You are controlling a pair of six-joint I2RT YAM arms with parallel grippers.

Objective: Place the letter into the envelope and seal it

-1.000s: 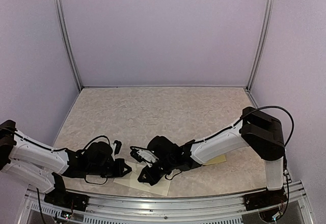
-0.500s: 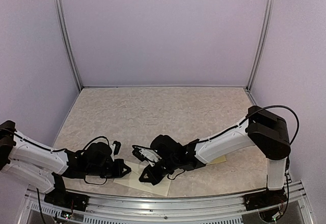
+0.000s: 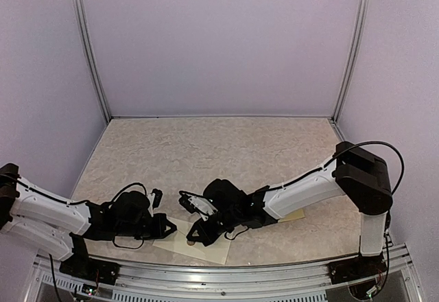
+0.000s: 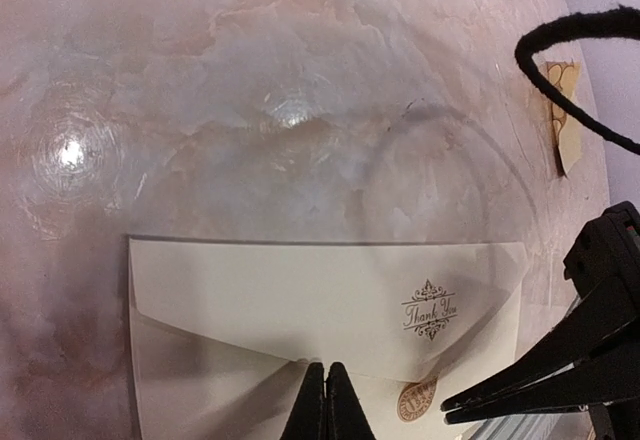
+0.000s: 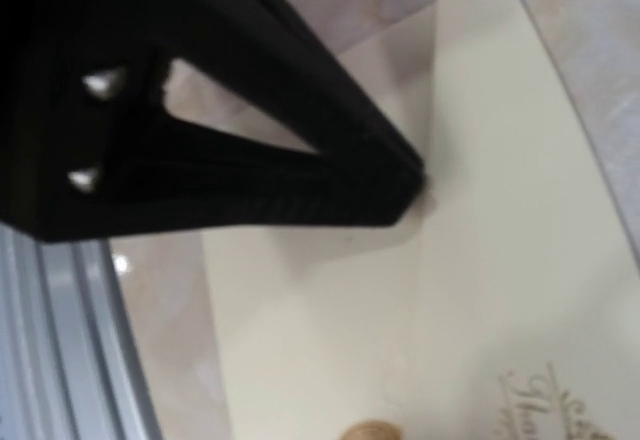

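Top view: your cream rectangular paper envelope [image 3: 208,248] lies flat at bottom centre of the marbled table [image 3: 206,151]. Left gripper [image 3: 167,228] sits at its left edge and right gripper [image 3: 193,236] is over it.
Left wrist: jaws pinched together, nothing held, tip on the folded flap. A round brown sticker [image 4: 417,400] sits just below the "Thank You" print.
Right wrist: fingers closed to a point over the envelope, empty. Can't tell if they touch it.
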